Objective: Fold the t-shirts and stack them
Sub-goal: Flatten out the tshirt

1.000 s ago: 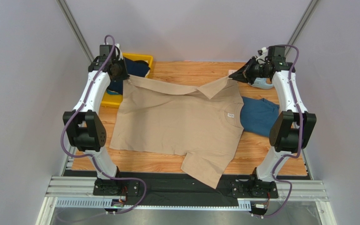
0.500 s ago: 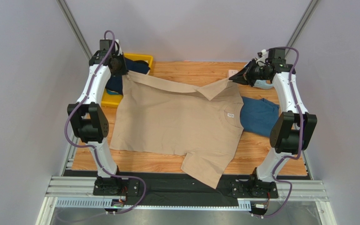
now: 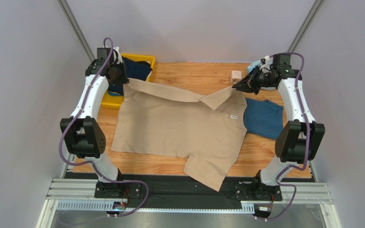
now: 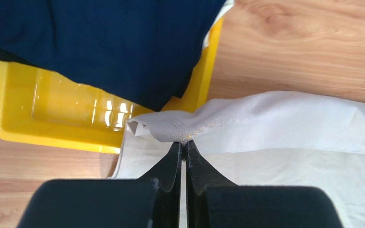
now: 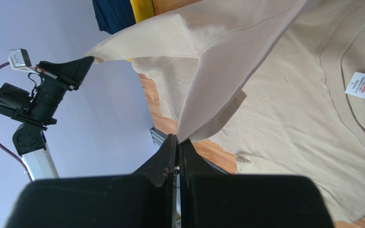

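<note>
The large beige t-shirt [image 3: 179, 128] lies spread over the table, its white neck label [image 3: 233, 117] up and one sleeve hanging over the front edge. My left gripper [image 3: 124, 80] is shut on its far left corner [image 4: 175, 130], held above the table. My right gripper [image 3: 233, 87] is shut on its far right corner [image 5: 189, 130], also lifted, so the far edge hangs folded between them. The teal-blue t-shirt [image 3: 264, 118] lies at the right, partly under the beige one. The dark navy t-shirt [image 3: 134, 70] drapes over the yellow bin [image 4: 65, 118].
The yellow bin [image 3: 113, 100] stands at the far left corner. A small pale block [image 3: 236, 75] lies on the table at the back. A light-blue object [image 3: 253, 67] peeks out behind my right arm. Bare wood [image 3: 194, 71] shows along the back.
Both grippers have moved with the shirt's far edge: the left corner shifted slightly toward the front, the right corner came toward the front. The pale block is now uncovered.
</note>
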`<state>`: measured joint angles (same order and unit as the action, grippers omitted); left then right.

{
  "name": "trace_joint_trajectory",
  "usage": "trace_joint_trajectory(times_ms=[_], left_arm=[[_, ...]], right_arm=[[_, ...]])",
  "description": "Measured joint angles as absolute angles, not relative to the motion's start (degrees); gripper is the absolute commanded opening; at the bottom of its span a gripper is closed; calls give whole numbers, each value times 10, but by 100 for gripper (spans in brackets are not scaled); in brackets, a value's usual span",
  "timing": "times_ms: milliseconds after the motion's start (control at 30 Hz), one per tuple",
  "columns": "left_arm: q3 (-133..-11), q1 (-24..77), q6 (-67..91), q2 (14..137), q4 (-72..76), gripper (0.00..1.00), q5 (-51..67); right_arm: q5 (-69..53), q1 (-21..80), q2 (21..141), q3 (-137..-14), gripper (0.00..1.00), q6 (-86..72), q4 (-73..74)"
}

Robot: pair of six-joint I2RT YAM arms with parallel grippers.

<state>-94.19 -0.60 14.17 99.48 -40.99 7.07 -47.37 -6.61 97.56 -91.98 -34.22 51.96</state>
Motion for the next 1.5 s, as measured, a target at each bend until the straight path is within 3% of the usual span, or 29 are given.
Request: trace_joint_trajectory(times_ms=[300,867,1500], left_arm=[[-938,-6,148,954,-438,0,104],[-814,-7,149,865,-534,0,117],[-860,-7,166,1002,-594,0,9]], right_arm=[[-479,-66,943,-866,0,-340,541],[-471,-62,908,-796,0,-327,582],[-455,-23,970,-788,0,-321,576]])
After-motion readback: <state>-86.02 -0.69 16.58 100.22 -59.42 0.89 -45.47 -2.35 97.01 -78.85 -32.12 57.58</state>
